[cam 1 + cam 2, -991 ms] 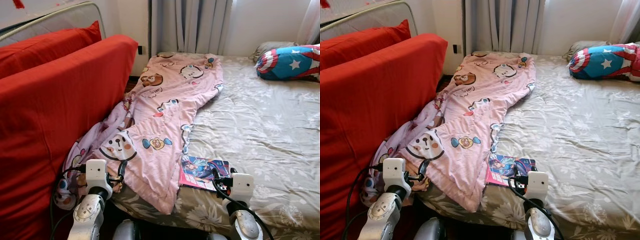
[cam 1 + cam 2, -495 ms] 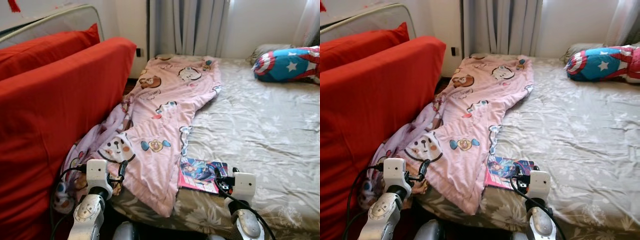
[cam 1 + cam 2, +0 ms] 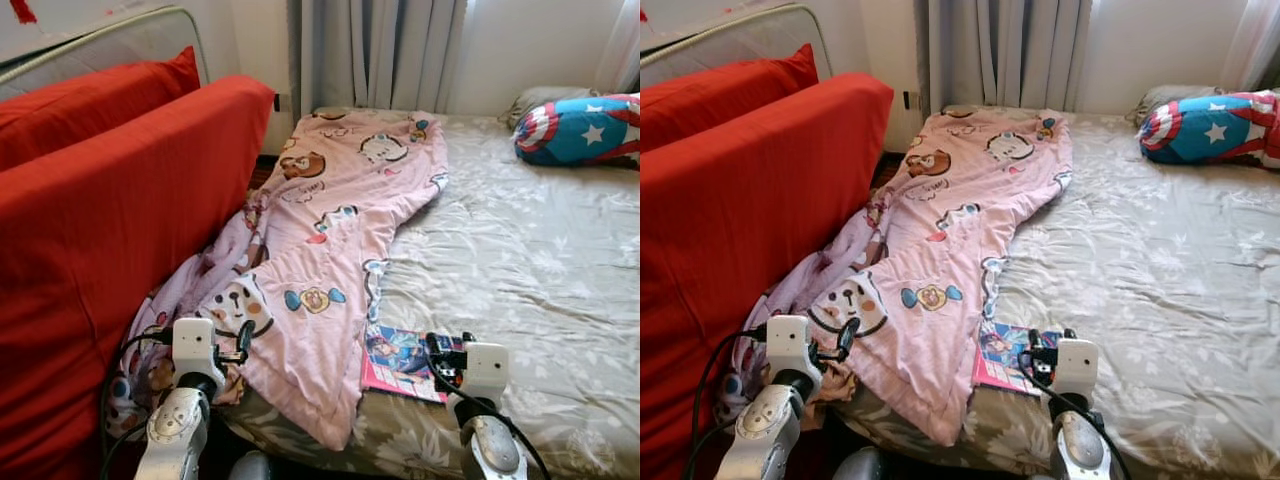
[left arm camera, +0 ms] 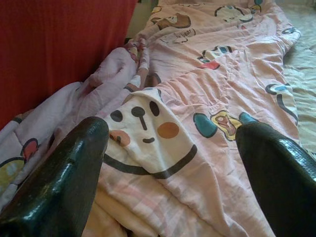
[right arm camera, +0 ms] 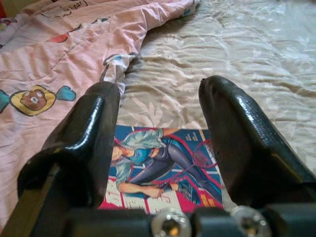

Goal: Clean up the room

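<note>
A pink cartoon-print blanket (image 3: 340, 220) lies crumpled along the left side of the bed and spills over its near corner and left edge. A colourful magazine (image 3: 400, 362) lies flat on the grey floral bedsheet (image 3: 520, 260) beside the blanket's edge. My left gripper (image 3: 243, 341) is open and well above the near corner of the bed, its fingers (image 4: 59, 182) pointing at a bear face on the blanket (image 4: 197, 74). My right gripper (image 3: 440, 352) is open well above the magazine (image 5: 163, 168), one finger (image 5: 84, 143) on either side of its cover.
Big red cushions (image 3: 100, 220) stand upright on the left, close to the bed. A star-and-stripe pillow (image 3: 580, 128) rests at the far right of the mattress. Grey curtains (image 3: 380, 50) hang behind the bed.
The whole picture has shifted slightly, so the camera moved. The magazine and the bed's near edge sit a little lower in view. Both grippers stay open.
</note>
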Controlling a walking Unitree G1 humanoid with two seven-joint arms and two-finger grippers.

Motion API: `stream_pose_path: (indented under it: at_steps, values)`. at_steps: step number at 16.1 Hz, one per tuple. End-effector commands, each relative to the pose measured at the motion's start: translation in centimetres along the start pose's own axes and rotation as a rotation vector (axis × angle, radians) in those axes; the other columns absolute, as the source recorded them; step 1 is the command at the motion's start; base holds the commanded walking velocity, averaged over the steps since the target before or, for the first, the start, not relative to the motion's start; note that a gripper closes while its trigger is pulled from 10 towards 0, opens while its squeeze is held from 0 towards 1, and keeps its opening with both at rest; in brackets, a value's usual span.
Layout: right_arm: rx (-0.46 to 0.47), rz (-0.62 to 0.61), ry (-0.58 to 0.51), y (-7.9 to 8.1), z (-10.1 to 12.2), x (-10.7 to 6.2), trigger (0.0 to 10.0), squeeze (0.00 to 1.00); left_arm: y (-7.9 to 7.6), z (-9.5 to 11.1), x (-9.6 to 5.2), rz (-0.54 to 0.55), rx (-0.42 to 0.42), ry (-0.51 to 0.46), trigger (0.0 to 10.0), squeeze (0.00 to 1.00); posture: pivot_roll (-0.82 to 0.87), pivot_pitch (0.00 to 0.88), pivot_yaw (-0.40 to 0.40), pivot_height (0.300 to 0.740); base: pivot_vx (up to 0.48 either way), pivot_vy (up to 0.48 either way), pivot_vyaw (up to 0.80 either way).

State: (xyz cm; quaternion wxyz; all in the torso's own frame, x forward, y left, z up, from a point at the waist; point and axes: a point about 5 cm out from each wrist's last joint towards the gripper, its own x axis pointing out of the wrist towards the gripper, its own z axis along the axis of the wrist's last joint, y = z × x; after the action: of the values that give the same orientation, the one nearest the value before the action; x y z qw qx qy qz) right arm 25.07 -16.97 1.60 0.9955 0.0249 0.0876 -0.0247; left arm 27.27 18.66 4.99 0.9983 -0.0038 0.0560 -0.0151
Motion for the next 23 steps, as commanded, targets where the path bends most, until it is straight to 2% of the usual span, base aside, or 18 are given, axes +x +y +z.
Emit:
stream_pose_path:
  at_steps: [1, 14, 16, 20, 21, 22, 23]
  values:
    - [-0.008, 0.003, 0.000, 0.0, -0.1, 0.0, 10.0, 0.00, 0.0, 0.3, 0.1, -0.010, 0.015, -0.002, 10.0, 0.00, -0.09, 0.000, 0.025, 0.625, 0.255, 0.000, 0.00]
    - [-0.003, -0.007, 0.020, 0.0, -0.4, 0.0, 10.0, 0.00, 0.2, 0.3, 0.0, -0.006, 0.019, -0.003, 10.0, 0.00, -0.08, 0.000, 0.028, 0.625, 0.264, 0.000, 0.00]
    - [0.017, -0.026, 0.035, -0.2, -0.6, 0.2, 10.0, 0.00, 0.3, 0.5, -0.1, -0.004, 0.020, -0.009, 10.0, 0.00, -0.07, 0.000, 0.033, 0.625, 0.000, 0.000, 0.00]
    - [0.082, -0.096, 0.107, -1.4, -1.5, 1.0, 10.0, 0.00, 0.6, 0.9, -0.1, -0.011, 0.035, -0.015, 10.0, 0.00, -0.04, 0.000, 0.042, 0.625, 0.000, 0.000, 0.00]
    - [0.129, -0.147, 0.147, -2.3, -2.2, 0.9, 10.0, 0.00, 0.6, 1.1, 0.0, -0.014, 0.043, -0.016, 10.0, 0.00, -0.04, 0.002, 0.052, 0.625, 0.000, 0.000, 0.00]
    - [0.141, -0.164, 0.159, -2.6, -2.4, 0.9, 10.0, 0.00, 0.6, 1.1, 0.0, -0.016, 0.045, -0.016, 10.0, 0.00, -0.03, 0.005, 0.054, 0.625, 0.000, 0.000, 0.00]
    - [0.211, -0.216, 0.202, -3.5, -3.2, 0.6, 10.0, 0.00, 0.5, 1.2, 0.0, -0.025, 0.050, -0.015, 10.0, 0.00, -0.03, 0.026, 0.069, 0.625, 0.000, 0.000, 0.00]
